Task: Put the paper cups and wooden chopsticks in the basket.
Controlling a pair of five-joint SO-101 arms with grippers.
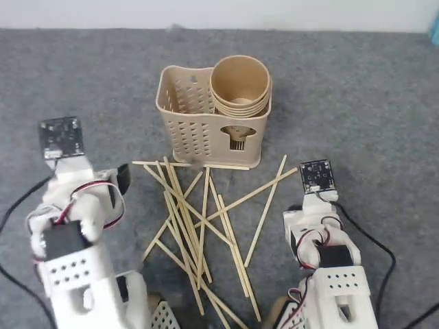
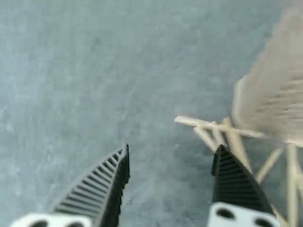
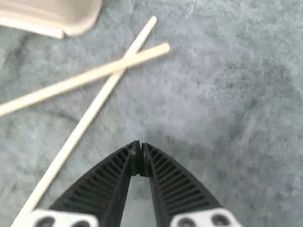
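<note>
1. The paper cups (image 1: 240, 86) sit stacked inside the basket (image 1: 195, 130), at its end nearer the right arm.
2. The wooden chopsticks (image 1: 204, 212) lie scattered and crossed on the grey tabletop (image 1: 370, 103), in front of the basket and between the arms.
3. The left pincer (image 2: 173, 150) is spread apart and empty, beside the chopstick ends.
4. The right pincer (image 3: 141, 144) is pressed together, holding nothing, near two crossed chopsticks.

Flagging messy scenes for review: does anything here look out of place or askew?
Yes: the wooden chopsticks lie crisscrossed on the table before the basket, not in it. The stacked paper cups sit inside.
</note>
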